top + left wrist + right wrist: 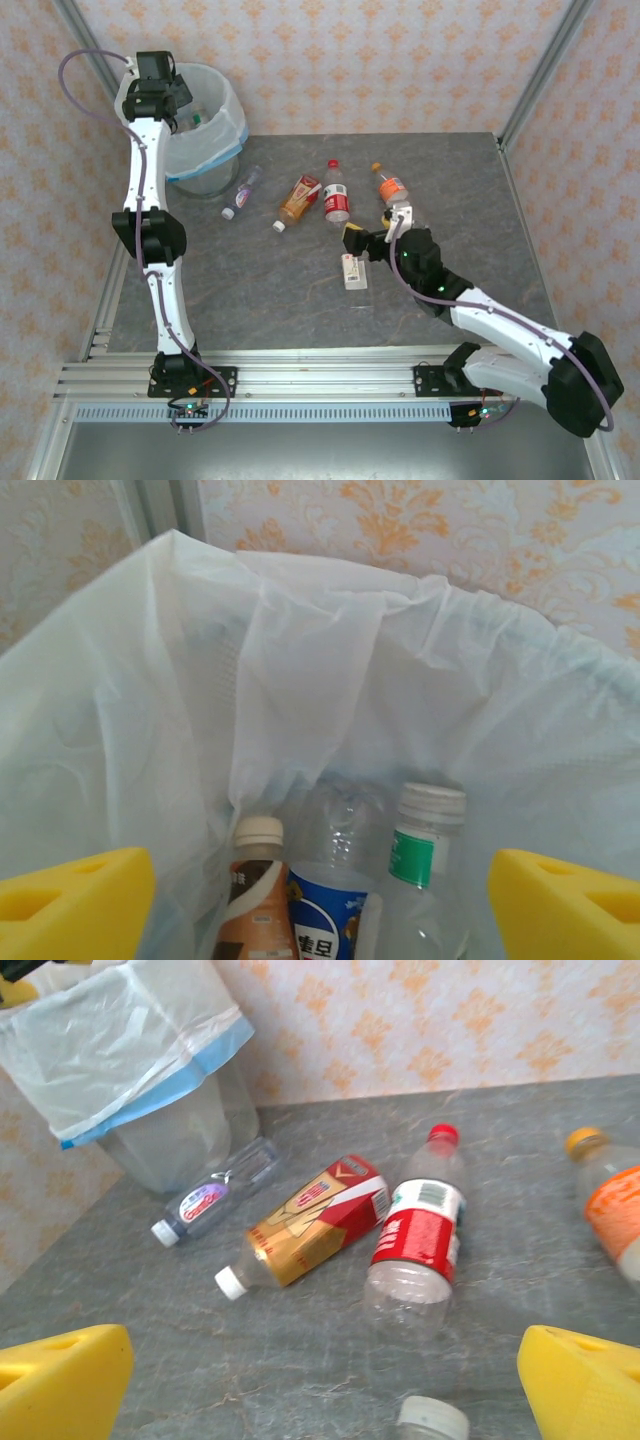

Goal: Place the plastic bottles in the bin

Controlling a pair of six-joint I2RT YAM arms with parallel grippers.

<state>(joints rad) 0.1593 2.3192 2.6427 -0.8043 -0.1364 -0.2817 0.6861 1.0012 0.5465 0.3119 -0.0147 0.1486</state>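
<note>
While the left gripper (320, 905) hangs over the bin (203, 172) with its yellow fingers (70, 900) spread wide and empty, a brown bottle (252, 895), a blue-labelled bottle (330, 917) and a green-banded clear bottle (425, 855) sit inside the white liner (300, 670). The right gripper (325, 1370), likewise spread and empty, hovers over the table (250, 1355), where a small clear bottle (215, 1195), a red-and-gold bottle (305, 1220), a red-labelled bottle (420, 1232) and an orange-labelled bottle (612, 1200) lie on their sides.
</note>
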